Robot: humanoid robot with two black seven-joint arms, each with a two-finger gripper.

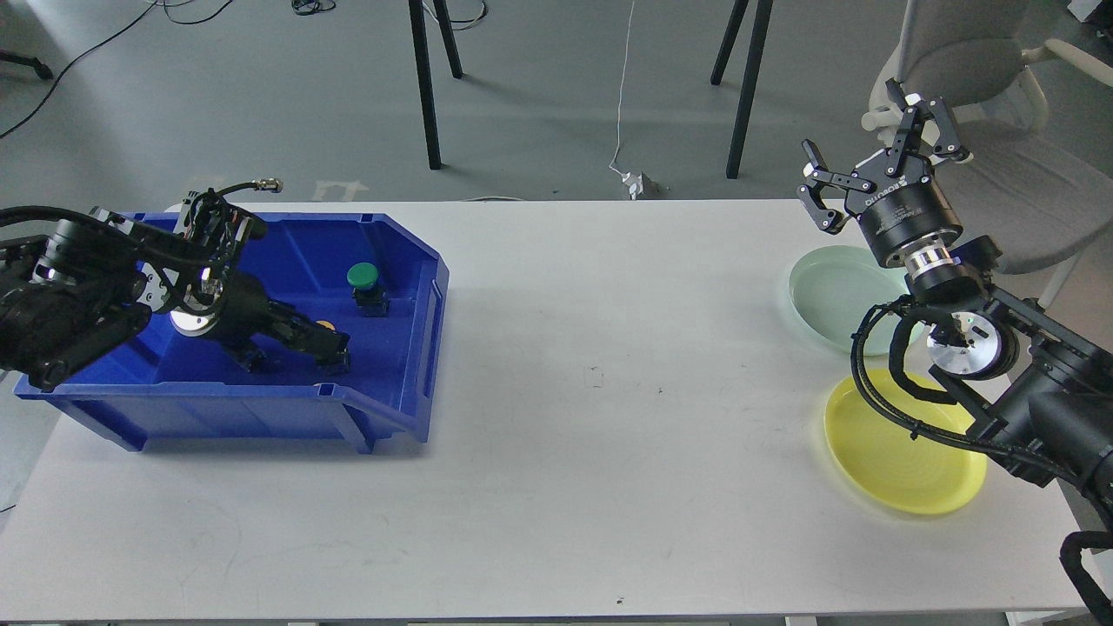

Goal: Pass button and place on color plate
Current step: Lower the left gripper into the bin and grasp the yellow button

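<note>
A blue bin (423,319) stands at the table's left. Inside it a green button (363,276) on a black base stands upright near the right wall. My left gripper (330,344) is low in the bin, down over a yellow button (326,326) of which only a sliver shows; its dark fingers cannot be told apart. A second green button is hidden behind the left arm. My right gripper (852,120) is open and empty, raised above the table's far right edge. A pale green plate (830,296) and a yellow plate (896,452) lie below the right arm.
The white table (609,391) spans the view between bin and plates. Table legs, a cable and a grey chair (983,61) stand on the floor behind it.
</note>
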